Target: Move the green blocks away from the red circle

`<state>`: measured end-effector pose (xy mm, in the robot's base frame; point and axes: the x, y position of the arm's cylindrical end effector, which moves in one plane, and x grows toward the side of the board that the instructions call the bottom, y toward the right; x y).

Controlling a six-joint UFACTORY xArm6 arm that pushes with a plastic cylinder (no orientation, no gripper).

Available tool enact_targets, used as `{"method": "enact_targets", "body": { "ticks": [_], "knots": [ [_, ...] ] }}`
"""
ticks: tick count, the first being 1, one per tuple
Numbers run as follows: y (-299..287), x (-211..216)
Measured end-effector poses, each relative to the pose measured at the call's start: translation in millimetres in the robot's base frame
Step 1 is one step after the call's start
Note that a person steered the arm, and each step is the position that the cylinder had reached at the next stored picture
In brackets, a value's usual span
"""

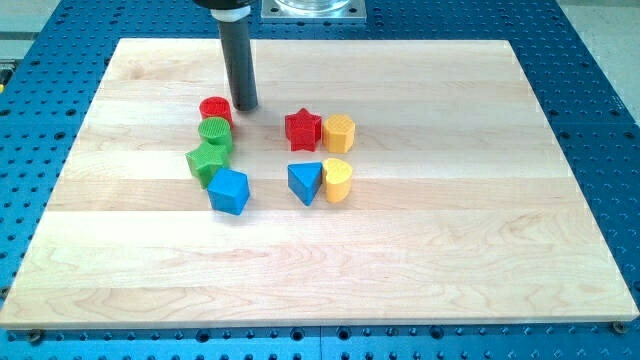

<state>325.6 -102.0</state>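
Observation:
A red circle block (214, 109) sits at the upper left of the block group. A green circle block (215, 133) touches it just below. A green star block (208, 160) lies below that, touching the green circle. My tip (245, 106) is just to the right of the red circle, close to it, above and right of the green circle.
A blue cube (229, 190) sits right below the green star. A red star (303, 129), a yellow hexagon (339, 132), a blue triangle (305, 182) and a yellow block (338, 181) are grouped to the right. The wooden board (420, 260) lies on a blue perforated table.

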Motion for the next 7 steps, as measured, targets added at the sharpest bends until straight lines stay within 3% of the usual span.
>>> {"method": "enact_targets", "body": {
  "ticks": [2, 6, 7],
  "knots": [
    [-34.9, 59.4],
    [14.1, 80.3],
    [-29.6, 119.7]
  ]
}}
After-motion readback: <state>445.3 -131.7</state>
